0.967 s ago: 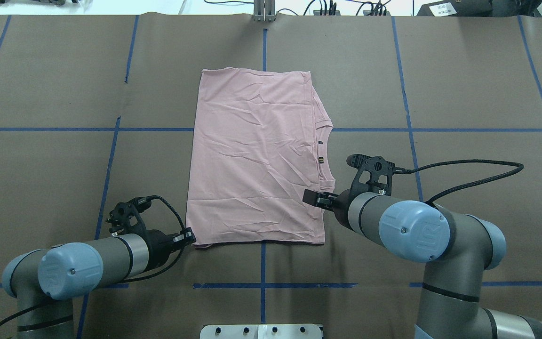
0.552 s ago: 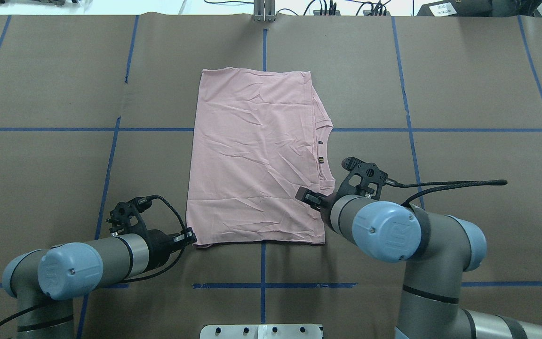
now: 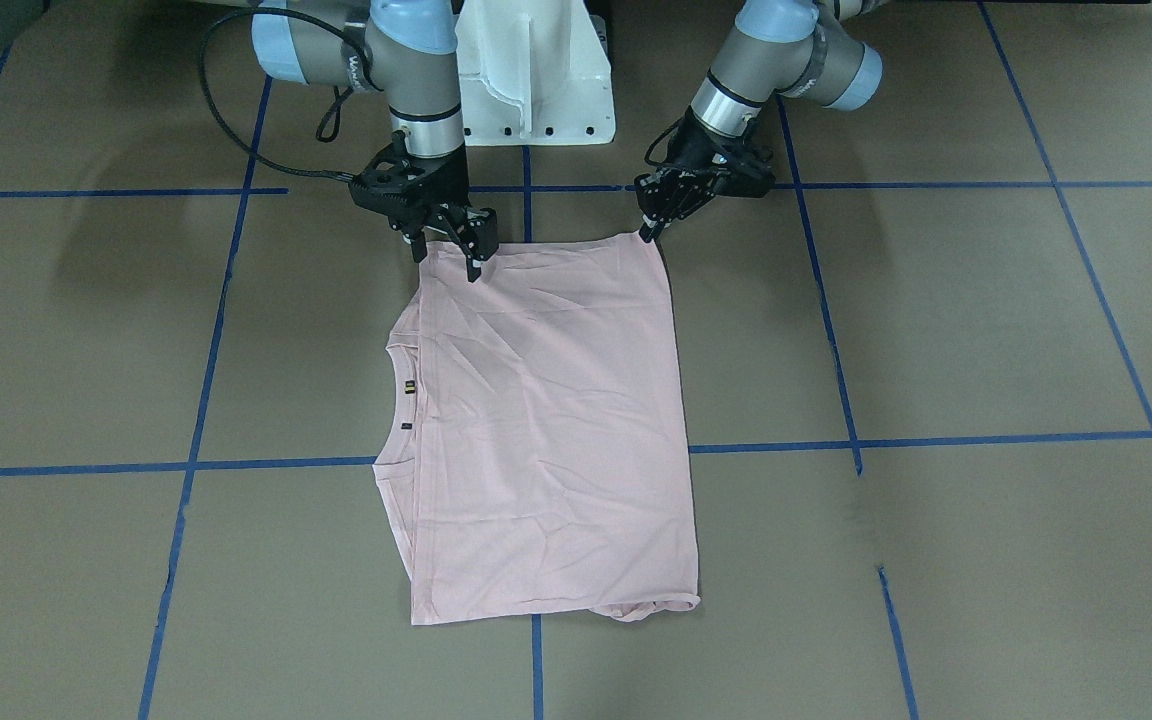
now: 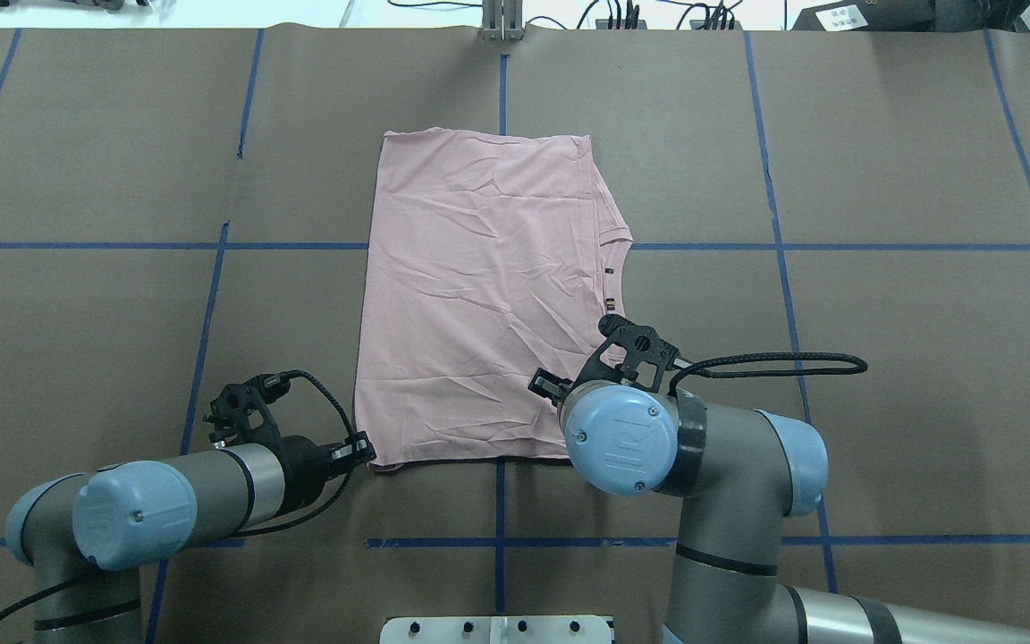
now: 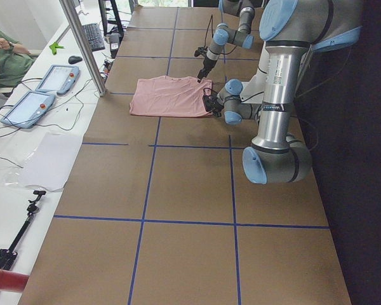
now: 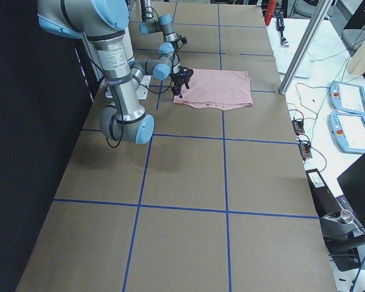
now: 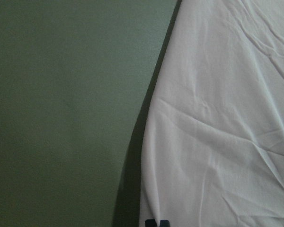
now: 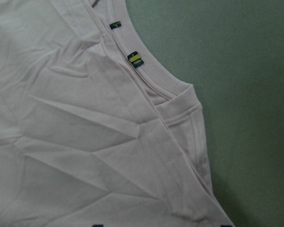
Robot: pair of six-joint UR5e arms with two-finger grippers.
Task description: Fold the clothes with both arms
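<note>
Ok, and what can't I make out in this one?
Left gripper: its hold on the shirt corner is too small in the front view, cut off at the left wrist view's bottom edge.
Shirt's near right corner: overhead, the right arm covers it.
Neck tags: print too small in the right wrist view.
Shirt's underside: against the table everywhere.

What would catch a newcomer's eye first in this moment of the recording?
A pale pink cotton T-shirt, folded to a long rectangle, lies flat mid-table on the brown table cover with its blue tape grid. The black two-finger left gripper is pinched on the shirt's near left corner, while the black right gripper stands open at the near corner on the collar side.
</note>
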